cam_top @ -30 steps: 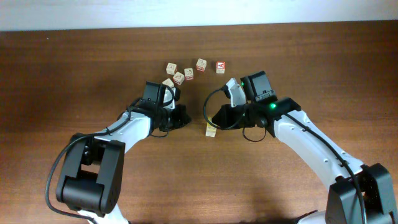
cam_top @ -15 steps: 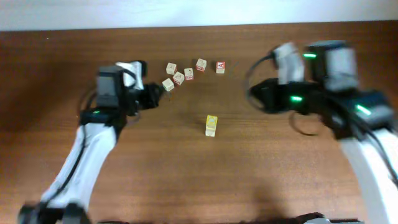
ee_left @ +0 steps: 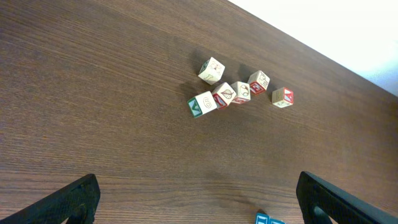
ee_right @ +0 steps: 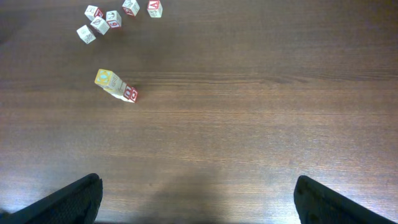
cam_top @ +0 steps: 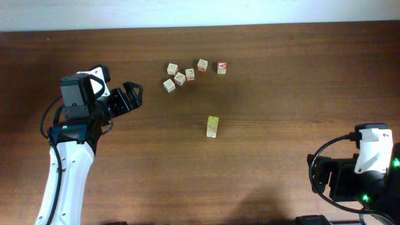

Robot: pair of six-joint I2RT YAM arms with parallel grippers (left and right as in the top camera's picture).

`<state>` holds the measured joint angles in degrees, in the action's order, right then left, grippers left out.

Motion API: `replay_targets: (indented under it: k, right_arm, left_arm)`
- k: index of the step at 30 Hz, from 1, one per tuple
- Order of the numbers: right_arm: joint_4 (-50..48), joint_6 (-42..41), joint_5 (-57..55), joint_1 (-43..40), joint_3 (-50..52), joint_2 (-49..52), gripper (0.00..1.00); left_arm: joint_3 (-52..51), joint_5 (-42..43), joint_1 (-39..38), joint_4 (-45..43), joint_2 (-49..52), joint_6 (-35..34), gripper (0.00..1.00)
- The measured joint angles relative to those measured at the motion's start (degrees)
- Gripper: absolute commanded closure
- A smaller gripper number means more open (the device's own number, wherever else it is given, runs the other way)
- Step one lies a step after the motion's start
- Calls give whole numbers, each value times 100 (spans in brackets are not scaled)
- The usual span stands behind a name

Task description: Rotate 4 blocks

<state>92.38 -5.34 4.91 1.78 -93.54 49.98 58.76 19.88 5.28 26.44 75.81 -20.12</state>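
The blocks (cam_top: 213, 125) stand together as one small pile in the middle of the table, a yellow face uppermost. In the right wrist view the blocks (ee_right: 115, 86) show yellow at one end and red print at the other. Two bright blue faces of the blocks (ee_left: 268, 219) peek in at the bottom edge of the left wrist view. My left gripper (cam_top: 132, 95) hangs open at the left, well away from the pile, and my left gripper (ee_left: 199, 200) holds nothing. My right gripper (ee_right: 199, 200) is open and empty too, and the right arm (cam_top: 365, 172) sits at the near right corner.
Several other picture cubes (cam_top: 187, 74) lie scattered at the back of the table, some with red edging, one red-faced cube (cam_top: 221, 67) at the right end. The same cluster (ee_left: 239, 90) shows ahead of my left gripper. A white wall borders the far table edge.
Both arms have pulled back from the pile, the left one to the left and the right one to the near right corner. Both grippers have gone from shut to open.
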Motion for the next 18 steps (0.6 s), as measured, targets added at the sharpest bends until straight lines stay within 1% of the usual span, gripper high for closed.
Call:
replay_targets:
  k: [2, 3, 5, 6, 7, 8, 9, 10, 11, 13, 14, 15, 16, 18]
  right_arm:
    - [-2, 0, -2, 0, 0, 0, 1]
    - [-245, 2, -168, 2, 46, -4, 1]
    - [-1130, 131, -636, 0, 494, -85, 1]
    - [-2994, 411, -780, 0, 1650, -636, 1]
    - [-4015, 551, -848, 0, 2575, -1123, 1]
    - [-4631, 673, -870, 0, 3440, -1602, 1]
    - [-6164, 726, -874, 0, 4570, -2127, 1]
    - [-6492, 739, -883, 0, 5285, -2540, 1]
    - [-7202, 752, -852, -24, 6081, -3049, 1]
    - [-7359, 750, -791, -81, 6701, -3576, 1]
    - [-7768, 756, -745, -101, 7326, -4151, 1]
    - [-7836, 754, -739, -103, 7514, -4273, 1]
    - [-8299, 752, -675, -103, 7973, -4548, 1]
    - [-8828, 754, -525, -107, 8686, -4911, 1]
  left_arm:
    - [0, 0, 0, 0, 0, 0, 1]
    - [0, -2, 0, 0, 0, 0, 1]
    - [0, -7, 0, 9, 0, 0, 1]
    - [0, -9, 0, 7, 0, 0, 1]
    - [0, -24, 0, 13, -2, 0, 1]
    - [0, -39, 0, 35, -7, 0, 1]
    - [0, -42, 0, 17, -15, 0, 1]
    - [2, -44, 0, 35, -28, 0, 1]
    - [0, -44, 0, 31, -28, 0, 1]
    - [-2, -44, 0, 22, -35, 0, 1]
    - [-2, -44, 0, 9, -39, 0, 1]
    - [-4, -44, 0, 22, -39, 0, 1]
    - [-4, -44, 0, 42, -39, 0, 1]
    - [-4, -42, 0, 33, -39, 0, 1]
